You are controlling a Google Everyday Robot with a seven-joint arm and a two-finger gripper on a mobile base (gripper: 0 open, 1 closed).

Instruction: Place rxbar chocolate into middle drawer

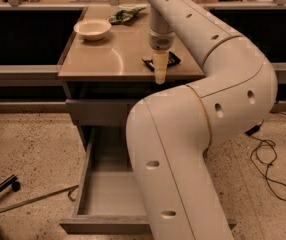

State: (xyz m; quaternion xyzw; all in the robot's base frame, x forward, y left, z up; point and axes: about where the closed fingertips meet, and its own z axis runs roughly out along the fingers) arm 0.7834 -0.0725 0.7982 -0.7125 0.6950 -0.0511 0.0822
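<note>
On the cabinet top (108,59), near its front edge: rxbar chocolate (173,59), flat. Just above that edge: gripper (160,79), pointing down; whether it has a grasp on the bar, I cannot tell. Below the cabinet top: middle drawer (108,226), pulled open.

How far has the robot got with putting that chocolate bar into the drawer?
Done: the drawer is pulled open, ready to receive the bar. In hand: the gripper hangs right at the bar, which lies on the cabinet top; I cannot tell whether it has a grasp. Left: lift the bar, carry it down and set it in the drawer.
</note>
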